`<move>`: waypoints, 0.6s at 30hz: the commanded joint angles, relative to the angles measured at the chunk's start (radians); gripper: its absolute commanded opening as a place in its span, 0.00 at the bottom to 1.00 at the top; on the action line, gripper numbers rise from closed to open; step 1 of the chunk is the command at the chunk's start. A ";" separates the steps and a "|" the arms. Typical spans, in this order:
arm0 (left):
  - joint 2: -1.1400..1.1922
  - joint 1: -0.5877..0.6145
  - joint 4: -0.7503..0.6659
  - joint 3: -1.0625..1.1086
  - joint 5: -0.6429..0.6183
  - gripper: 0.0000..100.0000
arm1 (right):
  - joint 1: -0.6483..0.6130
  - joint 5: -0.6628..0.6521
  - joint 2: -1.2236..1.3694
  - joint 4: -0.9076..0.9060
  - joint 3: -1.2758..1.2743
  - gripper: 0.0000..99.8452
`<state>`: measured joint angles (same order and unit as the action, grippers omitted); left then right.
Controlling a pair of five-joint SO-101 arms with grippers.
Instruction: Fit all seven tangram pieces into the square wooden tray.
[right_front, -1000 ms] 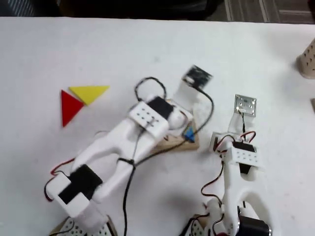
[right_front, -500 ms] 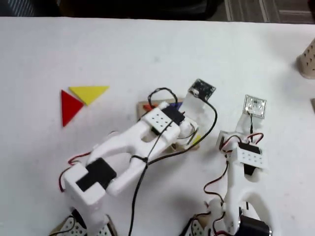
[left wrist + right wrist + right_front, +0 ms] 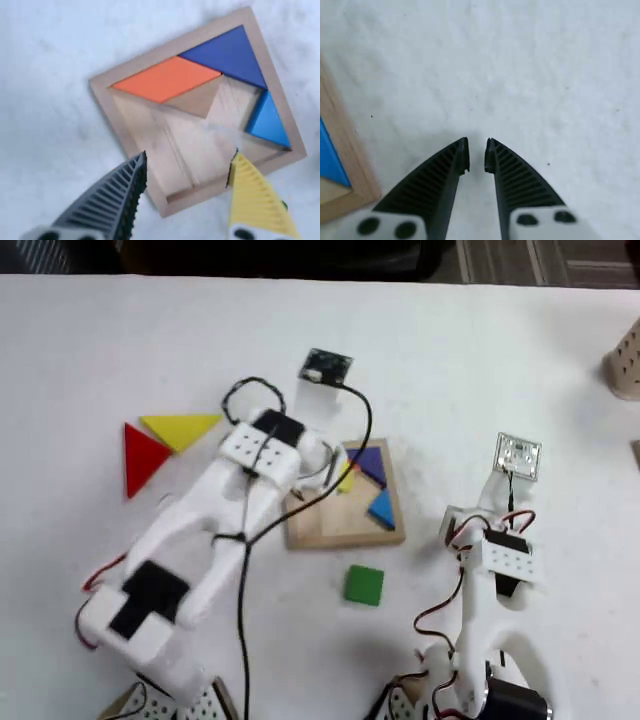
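Note:
The square wooden tray [image 3: 330,530] [image 3: 102,95] lies mid-table. In it are an orange parallelogram [image 3: 167,78], a dark blue triangle [image 3: 370,462] [image 3: 227,55] and a light blue triangle [image 3: 381,508] [image 3: 267,122]. My left gripper [image 3: 338,472] [image 3: 189,157] hangs open over the tray's bare wood, with nothing between its grey and yellow fingers. A green square [image 3: 364,585] lies on the table in front of the tray. A red triangle [image 3: 140,457] and a yellow triangle [image 3: 182,428] lie touching at the far left. My right gripper [image 3: 476,152] is slightly open over bare table right of the tray [image 3: 350,165].
The right arm [image 3: 497,560] stands just right of the tray. A pale wooden object [image 3: 625,365] sits at the right edge. Cardboard bases [image 3: 150,705] are at the front edge. A black cable [image 3: 355,440] loops over the tray's far side.
My left arm has swung left and back, uncovering the tray's right half. The green square now lies in front of the tray, where bare table showed before. The right arm has barely moved.

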<state>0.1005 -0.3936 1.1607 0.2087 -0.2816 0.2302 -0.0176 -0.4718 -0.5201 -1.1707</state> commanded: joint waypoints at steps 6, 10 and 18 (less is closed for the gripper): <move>-0.295 -0.099 -0.094 0.399 0.230 0.28 | -0.012 -0.011 -0.030 0.016 0.005 0.06; -0.490 -0.220 -0.112 0.548 0.318 0.28 | -0.012 -0.011 -0.030 0.016 0.005 0.06; -0.608 -0.394 -0.206 0.643 0.066 0.33 | -0.013 -0.011 -0.030 0.016 0.005 0.06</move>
<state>-0.4918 -0.7633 1.0242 0.8485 -0.1465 0.2302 -0.0176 -0.4718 -0.5201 -1.1707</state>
